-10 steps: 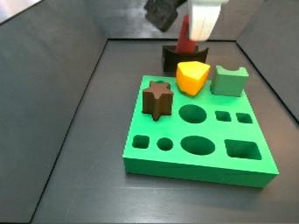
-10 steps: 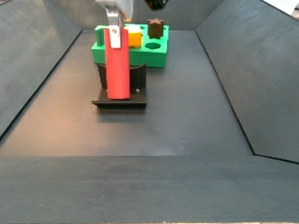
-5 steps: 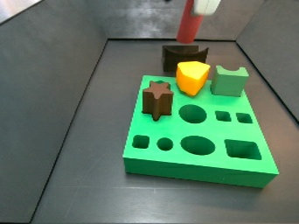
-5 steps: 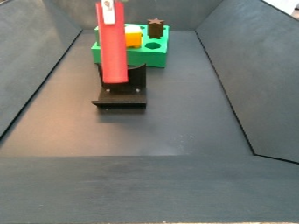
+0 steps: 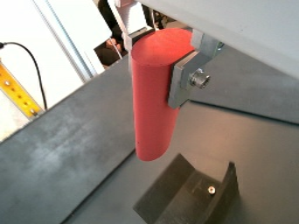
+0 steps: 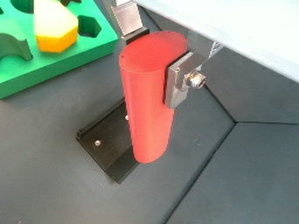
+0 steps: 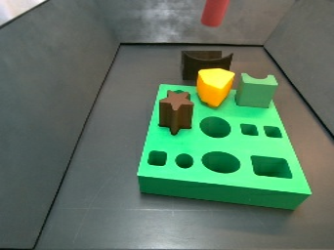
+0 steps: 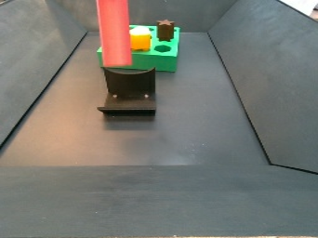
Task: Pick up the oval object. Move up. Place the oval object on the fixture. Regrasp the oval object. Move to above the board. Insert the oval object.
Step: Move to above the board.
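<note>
The oval object, a salmon-red peg, hangs upright in both wrist views (image 5: 156, 96) (image 6: 147, 101), clamped at its upper end between my silver fingers (image 6: 179, 79). My gripper (image 5: 158, 48) is shut on it. In a side view only its lower end (image 7: 216, 12) shows at the frame's upper edge; in a side view (image 8: 114, 33) it hangs well above the fixture (image 8: 129, 91). The dark fixture also shows below the peg (image 6: 111, 149) (image 5: 193, 192) and behind the board (image 7: 202, 62). The bright green board (image 7: 222, 146) carries the cut-out holes.
A dark brown star peg (image 7: 175, 109) stands in the board. A yellow wedge (image 7: 216, 87) and a light green notched block (image 7: 257, 91) sit at its far edge. Sloped dark walls (image 8: 37, 88) bound the floor on both sides.
The gripper has lifted the salmon-red peg straight up off the fixture; the gripper body has left both side views and the peg's lower end now hangs clear above the fixture.
</note>
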Controlling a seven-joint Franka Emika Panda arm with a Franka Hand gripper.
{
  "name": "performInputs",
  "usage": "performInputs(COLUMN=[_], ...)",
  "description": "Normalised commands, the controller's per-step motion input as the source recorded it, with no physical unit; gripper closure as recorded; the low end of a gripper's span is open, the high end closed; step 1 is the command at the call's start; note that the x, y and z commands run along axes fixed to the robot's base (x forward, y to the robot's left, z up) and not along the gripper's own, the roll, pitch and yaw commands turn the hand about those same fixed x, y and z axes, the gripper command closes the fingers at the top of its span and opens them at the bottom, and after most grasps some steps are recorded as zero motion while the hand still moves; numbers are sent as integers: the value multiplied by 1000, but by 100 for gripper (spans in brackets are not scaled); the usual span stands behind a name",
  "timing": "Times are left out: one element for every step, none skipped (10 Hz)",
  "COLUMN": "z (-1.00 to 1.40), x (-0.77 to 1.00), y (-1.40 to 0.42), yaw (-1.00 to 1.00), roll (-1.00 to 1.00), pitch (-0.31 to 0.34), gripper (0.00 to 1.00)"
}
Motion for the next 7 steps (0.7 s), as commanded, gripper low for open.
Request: performInputs(z=[604, 507, 313, 220, 198, 205, 204], x=[46, 40, 33, -592, -589, -594, -603], y=[-2, -4, -8, -1000, -1000, -1000, -1000], yaw=[43, 39, 36, 1000, 1000, 1000, 1000], roll=[-68, -69, -66, -287, -274, -269, -271], pitch=[129, 131, 129, 26, 12, -4, -23], gripper=[100, 100, 100, 100, 100, 100, 100])
